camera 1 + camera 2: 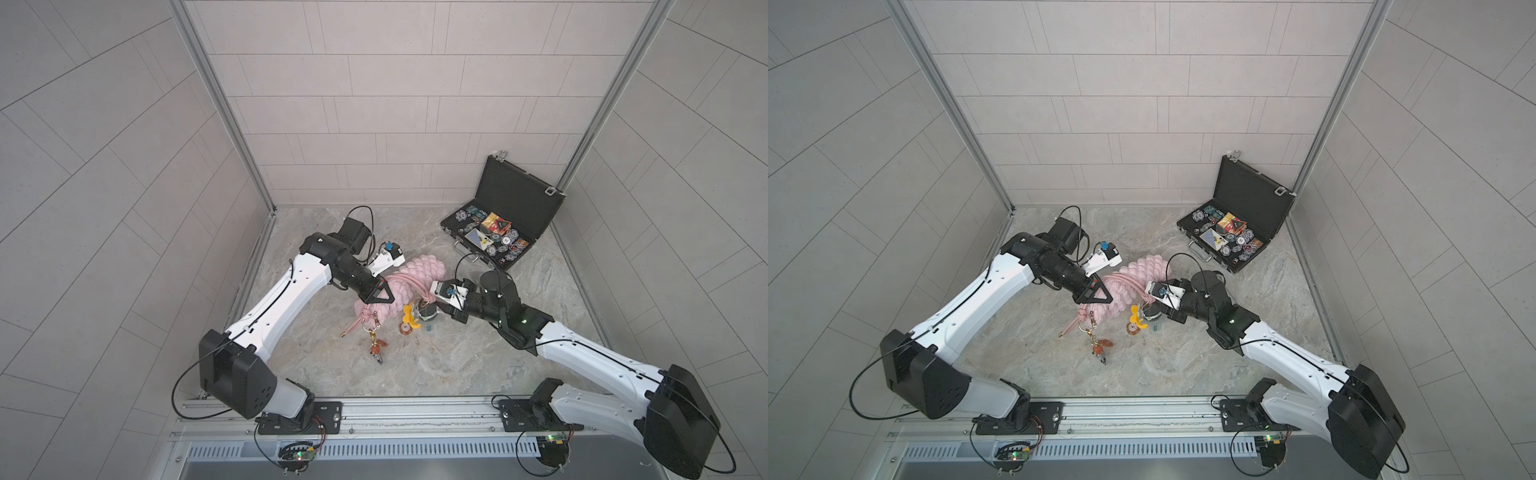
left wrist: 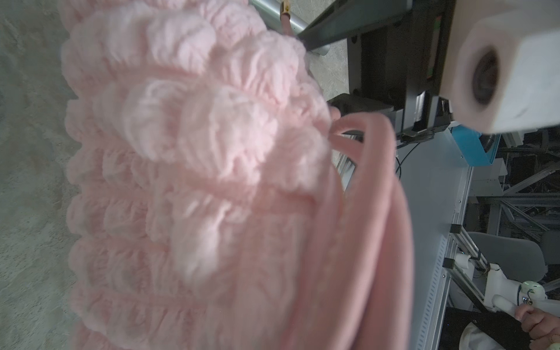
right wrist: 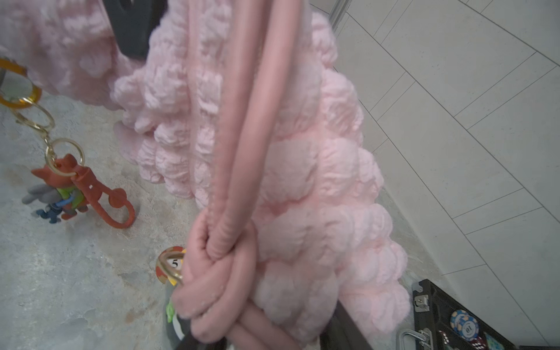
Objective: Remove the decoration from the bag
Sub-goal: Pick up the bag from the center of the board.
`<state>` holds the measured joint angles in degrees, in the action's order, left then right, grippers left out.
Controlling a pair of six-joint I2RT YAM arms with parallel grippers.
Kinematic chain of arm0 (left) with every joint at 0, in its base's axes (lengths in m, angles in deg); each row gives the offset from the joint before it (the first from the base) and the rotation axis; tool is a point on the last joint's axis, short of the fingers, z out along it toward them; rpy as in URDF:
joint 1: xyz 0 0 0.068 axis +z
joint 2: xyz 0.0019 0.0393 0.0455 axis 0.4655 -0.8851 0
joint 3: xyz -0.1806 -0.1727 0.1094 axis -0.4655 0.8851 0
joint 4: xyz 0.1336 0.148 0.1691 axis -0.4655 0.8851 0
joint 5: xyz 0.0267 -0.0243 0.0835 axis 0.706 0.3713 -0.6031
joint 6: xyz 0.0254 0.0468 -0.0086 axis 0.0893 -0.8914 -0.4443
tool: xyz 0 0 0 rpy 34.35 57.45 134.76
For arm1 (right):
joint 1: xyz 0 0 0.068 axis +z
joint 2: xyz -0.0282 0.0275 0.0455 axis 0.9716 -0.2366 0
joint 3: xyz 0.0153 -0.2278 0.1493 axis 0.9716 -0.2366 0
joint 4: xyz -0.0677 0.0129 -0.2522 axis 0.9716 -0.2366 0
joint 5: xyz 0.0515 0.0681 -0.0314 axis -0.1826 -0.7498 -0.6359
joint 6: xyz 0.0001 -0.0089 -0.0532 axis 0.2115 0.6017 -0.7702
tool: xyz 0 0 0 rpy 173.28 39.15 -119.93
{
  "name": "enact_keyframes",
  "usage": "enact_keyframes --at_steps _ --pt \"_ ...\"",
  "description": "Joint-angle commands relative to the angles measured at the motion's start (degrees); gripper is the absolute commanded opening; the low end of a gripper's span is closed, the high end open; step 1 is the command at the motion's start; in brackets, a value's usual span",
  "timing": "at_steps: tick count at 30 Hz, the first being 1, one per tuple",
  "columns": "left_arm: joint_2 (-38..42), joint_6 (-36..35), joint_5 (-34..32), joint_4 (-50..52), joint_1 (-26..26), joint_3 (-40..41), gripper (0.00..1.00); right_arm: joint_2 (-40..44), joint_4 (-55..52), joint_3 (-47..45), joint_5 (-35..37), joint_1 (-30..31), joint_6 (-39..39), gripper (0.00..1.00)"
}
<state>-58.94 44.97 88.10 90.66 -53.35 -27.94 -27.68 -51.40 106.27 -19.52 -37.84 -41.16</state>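
**Two grippers on the pink bag, charms beside it**

Two of my grippers are down at the soft pale-pink quilted bubble-textured bag [image 1: 419, 270], which lies on the grey marbled tabletop [image 1: 415, 374] between them.

My left gripper [image 1: 380, 296] is clenched, its tips pressed into the puffy fabric. I cannot tell whether any fabric is pinched between them. In my left wrist view the bag [image 2: 197, 151] fills almost everything just ahead of the fingers, with the long pink cord straps [image 2: 372, 194] running along its edge.

My right gripper [image 3: 266, 336] sits at the bag's opposite end. The big knot in the pink cord straps [image 3: 218, 272] lies between its dark fingers [image 3: 348, 324]. I cannot tell whether they have closed on it or only stand around it.

Just beside that knot, near my right gripper's tips, lies a round orange poker-chip charm marked 5 [image 3: 169, 263] on a gold ring. A yellow plastic charm [image 1: 409, 318] rests on the tabletop next to it.

Farther out, nearer my left gripper, an orange fox-figure key charm [image 3: 60, 188] lies flat. Its gold rings [image 3: 65, 151] run back toward the cords.

Well behind my right gripper an open black hard case [image 1: 519, 195] holds chips and cards.
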Motion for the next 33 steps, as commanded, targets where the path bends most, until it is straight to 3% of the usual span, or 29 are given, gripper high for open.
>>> enact_keyframes --at_steps 1,6,12,17,21,24,29,33 --pt "1.4 -1.4 3.3 0.3 0.4 -1.0 0.00 0.9 -1.0 1.6 -2.4 -0.1 0.2 0.34" --pt "0.2 -1.2 0.6 0.2 0.6 -1.0 0.00 2.2 -3.4 3.5 -6.1 0.0 3.8 0.15" --pt "-0.9 -0.8 -2.9 -1.1 0.5 -1.2 0.09 6.8 -7.4 4.4 -9.1 0.0 9.6 0.00" --pt "-0.4 -2.0 -3.5 -3.5 -0.1 0.0 0.32 10.0 -11.7 4.6 -9.6 -0.1 12.8 0.00" --pt "2.3 -6.5 -7.7 -7.1 -4.1 2.4 0.52 11.1 -14.9 5.9 -10.1 -0.1 17.0 0.00" --pt "5.6 -10.0 -10.5 -10.8 -7.9 4.6 0.58 11.2 -17.1 6.8 -11.4 -0.1 19.6 0.00" --pt "9.9 -14.8 -9.8 -19.6 -12.4 9.5 0.65 10.7 -17.2 7.0 -15.8 -1.5 22.7 0.00" --pt "10.1 -17.0 -19.1 -22.5 -14.6 10.0 0.67 9.5 -19.4 8.1 -19.4 -2.6 21.9 0.00"
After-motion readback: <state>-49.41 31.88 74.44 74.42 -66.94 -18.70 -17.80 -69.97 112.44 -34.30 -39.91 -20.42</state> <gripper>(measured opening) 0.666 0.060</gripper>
